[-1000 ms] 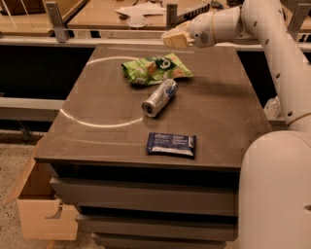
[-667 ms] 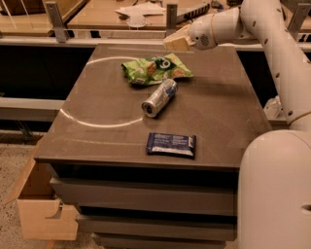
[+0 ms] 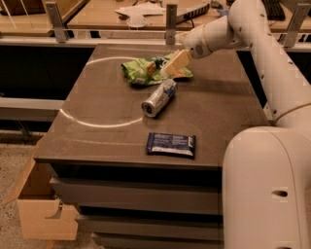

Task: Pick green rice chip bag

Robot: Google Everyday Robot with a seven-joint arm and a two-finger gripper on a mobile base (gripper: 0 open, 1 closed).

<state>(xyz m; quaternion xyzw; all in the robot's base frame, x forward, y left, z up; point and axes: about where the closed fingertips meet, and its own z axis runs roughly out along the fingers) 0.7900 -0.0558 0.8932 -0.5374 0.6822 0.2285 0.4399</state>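
Note:
The green rice chip bag (image 3: 143, 69) lies flat and crinkled at the back middle of the dark table (image 3: 102, 107). My gripper (image 3: 175, 63) hangs at the end of the white arm that reaches in from the upper right. It is over the bag's right end and covers part of it. A silver-blue can (image 3: 159, 97) lies on its side just in front of the bag. A dark blue wrapper (image 3: 171, 144) lies near the table's front edge.
A cardboard box (image 3: 41, 204) stands on the floor at the lower left. My white base (image 3: 269, 194) fills the lower right. A wooden counter with papers (image 3: 138, 9) and metal posts runs behind the table.
My gripper has moved down and to the left, from above the back right of the table to over the bag's right end. The bag, can and wrapper have not moved.

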